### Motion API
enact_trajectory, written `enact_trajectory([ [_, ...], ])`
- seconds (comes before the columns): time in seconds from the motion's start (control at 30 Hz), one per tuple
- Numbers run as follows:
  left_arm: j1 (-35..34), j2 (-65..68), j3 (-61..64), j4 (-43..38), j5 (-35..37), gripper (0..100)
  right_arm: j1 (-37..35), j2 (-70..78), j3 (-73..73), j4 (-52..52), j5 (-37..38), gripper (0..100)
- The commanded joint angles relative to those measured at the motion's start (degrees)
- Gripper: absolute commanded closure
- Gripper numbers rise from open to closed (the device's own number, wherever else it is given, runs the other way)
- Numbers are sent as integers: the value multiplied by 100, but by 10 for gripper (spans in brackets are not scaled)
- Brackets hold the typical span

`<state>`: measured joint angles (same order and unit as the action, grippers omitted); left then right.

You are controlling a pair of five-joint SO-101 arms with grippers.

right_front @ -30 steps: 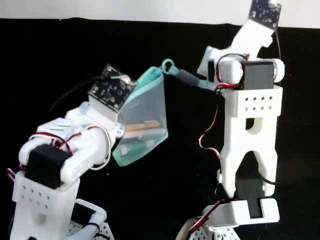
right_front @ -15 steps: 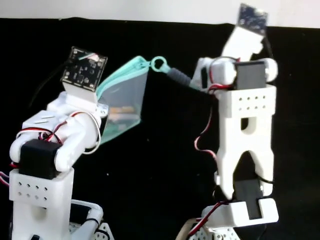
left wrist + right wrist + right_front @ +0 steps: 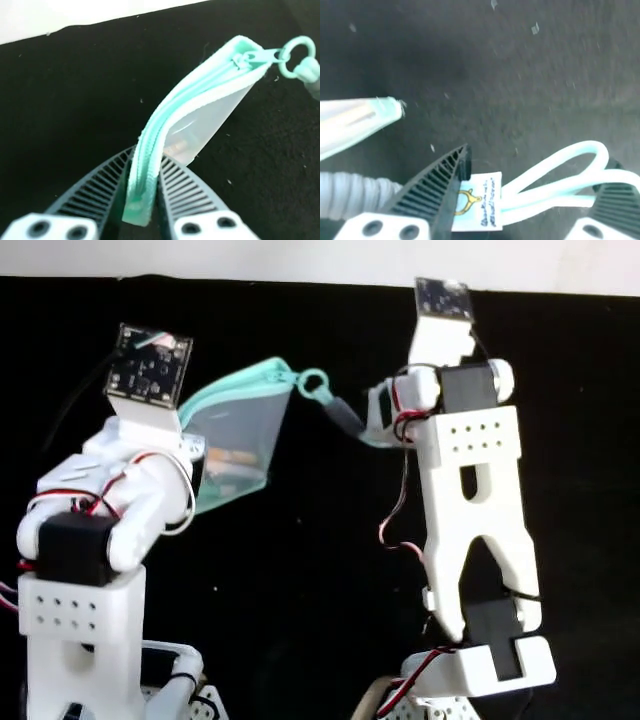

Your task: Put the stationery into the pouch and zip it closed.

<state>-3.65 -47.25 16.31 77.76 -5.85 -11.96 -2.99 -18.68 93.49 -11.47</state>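
You are at the tail end of the job, by the look of it: the pouch [image 3: 210, 110] hangs in the air between the two arms above the black table [image 3: 300, 590]. The stationery [image 3: 232, 462] shows as pale and orange shapes through its clear wall, and the slider [image 3: 248, 59] sits at the far end of the mint zip, so the zip reads as run fully home. Your left gripper [image 3: 149, 155] is clamped tight on the near end of the pouch, both ribbed fingers pressed against the zip tape. The ring pull [image 3: 298, 51] points away towards the right arm. Your right gripper [image 3: 540, 165] has its jaws standing wide apart, and the pale looped cord [image 3: 555, 195] that runs from the ring lies between them, resting there rather than pinched (the loops reach from one finger across to the other). I judge that what remains is to draw the right arm back clear of the cord without snagging a loop, then lower the pouch to the table and let go. As for writing, a small white tag [image 3: 477, 202] on the cord lies against one right finger. It carries a gold emblem and a line of fine print beside it, too small to make out. Nothing readable shows on the pouch.
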Motion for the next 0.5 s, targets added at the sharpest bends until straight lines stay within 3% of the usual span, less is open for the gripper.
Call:
enact_trajectory([
  [0.0, -330, 180, -110, -440, 132, 993, -136, -57, 57, -567, 325, 606],
  [0.17, -541, 549, -119, -870, 299, 993, -391, -57, 66, -1323, 1090, 606],
  [0.47, -884, 848, -1174, -941, 352, 993, -365, -84, 31, -1771, 985, 606],
])
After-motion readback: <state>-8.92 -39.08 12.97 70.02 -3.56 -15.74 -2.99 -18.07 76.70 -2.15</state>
